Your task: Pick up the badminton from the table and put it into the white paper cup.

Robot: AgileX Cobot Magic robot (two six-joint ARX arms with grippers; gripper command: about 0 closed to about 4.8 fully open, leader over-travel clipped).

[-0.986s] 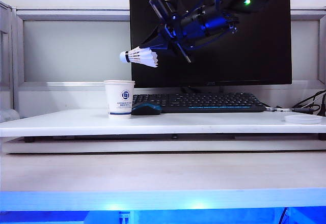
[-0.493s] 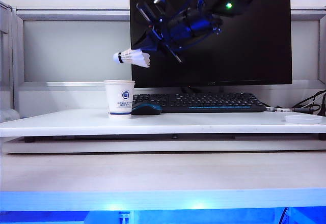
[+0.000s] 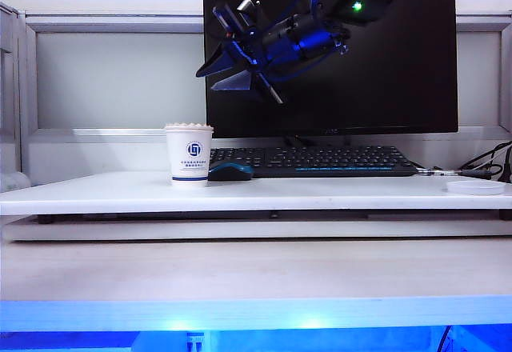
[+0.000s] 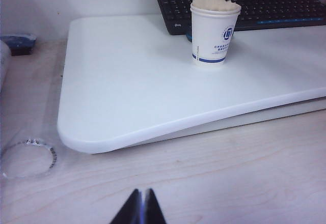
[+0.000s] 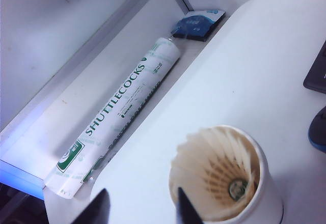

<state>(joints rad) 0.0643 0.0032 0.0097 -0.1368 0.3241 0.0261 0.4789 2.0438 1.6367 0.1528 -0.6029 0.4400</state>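
Note:
The badminton (image 5: 218, 172) stands inside the white paper cup (image 3: 189, 160), feathers up. Its feather tips (image 3: 189, 126) poke just above the rim, as the left wrist view also shows for the badminton (image 4: 214, 2) in the cup (image 4: 213, 38). The cup stands on the white table (image 3: 336, 194). High above the cup and slightly to its right, my right gripper (image 3: 210, 80) hangs open and empty; in its own view the gripper (image 5: 142, 206) looks down beside the cup (image 5: 267, 191). My left gripper (image 4: 143, 193) is shut and empty over the wooden desk, short of the table's front edge (image 4: 153, 127).
A black-and-blue mouse (image 3: 230, 171) lies against the cup's right side, with a black keyboard (image 3: 320, 160) and a monitor (image 3: 384, 64) behind. A shuttlecock tube (image 5: 122, 112) lies in the gap left of the table. A round white lid (image 3: 475, 186) sits at the far right.
The right gripper carried the badminton left over the cup and opened. The badminton dropped out of the jaws and now sits in the cup. The left arm stayed still.

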